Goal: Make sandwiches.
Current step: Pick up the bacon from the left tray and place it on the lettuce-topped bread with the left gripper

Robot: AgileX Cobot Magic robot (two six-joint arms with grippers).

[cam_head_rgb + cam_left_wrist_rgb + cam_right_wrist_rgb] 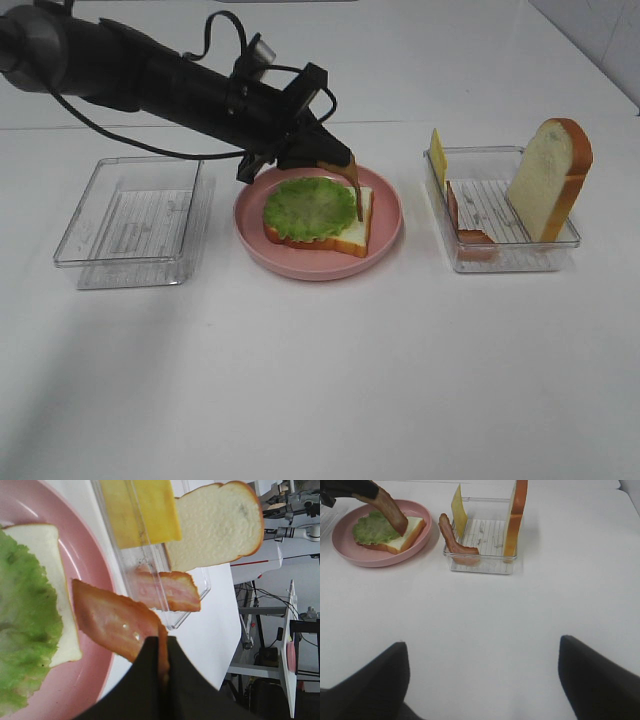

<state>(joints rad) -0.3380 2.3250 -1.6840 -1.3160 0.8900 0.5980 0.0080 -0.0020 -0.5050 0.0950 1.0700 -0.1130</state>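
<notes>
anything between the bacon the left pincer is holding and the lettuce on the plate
Nothing visible. The left pincer is shut on the bacon strip, which hangs with its lower end at the edge of the lettuce, over the bread slice. The top of the lettuce is bare.

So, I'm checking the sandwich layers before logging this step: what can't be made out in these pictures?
Exterior high: the dark arm covers how the left hand grips the brown bacon strip.
Left wrist: the ruffled green lettuce is cut by the frame edge and hides most of the white bread slice under it.
Exterior high: the right hand is out of frame; the right wrist view shows only its two dark fingertips.
</notes>
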